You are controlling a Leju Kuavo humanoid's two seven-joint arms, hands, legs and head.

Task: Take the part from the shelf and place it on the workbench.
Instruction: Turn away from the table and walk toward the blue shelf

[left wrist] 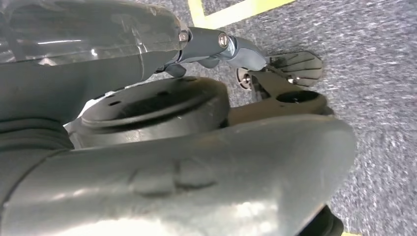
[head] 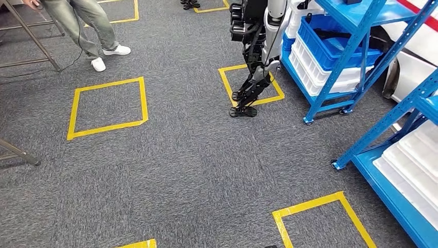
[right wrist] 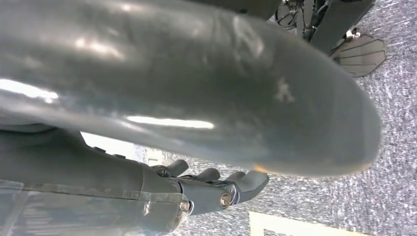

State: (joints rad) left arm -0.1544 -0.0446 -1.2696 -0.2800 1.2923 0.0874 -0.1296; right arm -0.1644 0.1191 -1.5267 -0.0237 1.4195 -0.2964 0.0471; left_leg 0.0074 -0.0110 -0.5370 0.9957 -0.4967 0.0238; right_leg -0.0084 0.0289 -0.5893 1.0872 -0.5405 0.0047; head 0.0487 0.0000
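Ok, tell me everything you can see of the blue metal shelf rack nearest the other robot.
The blue metal shelf rack stands on the grey carpet at upper right of the head view, beside the other black-legged humanoid robot. It has slanted blue uprights, a lower deck and small castor feet. On the deck sits a white plastic crate with a blue plastic crate stacked on top of it; something dark lies inside the blue one. The rack's top runs out of frame.

Grey glossy thumb (right wrist: 221,98); darker fingers (right wrist: 216,189) with silver screws; clear cover.
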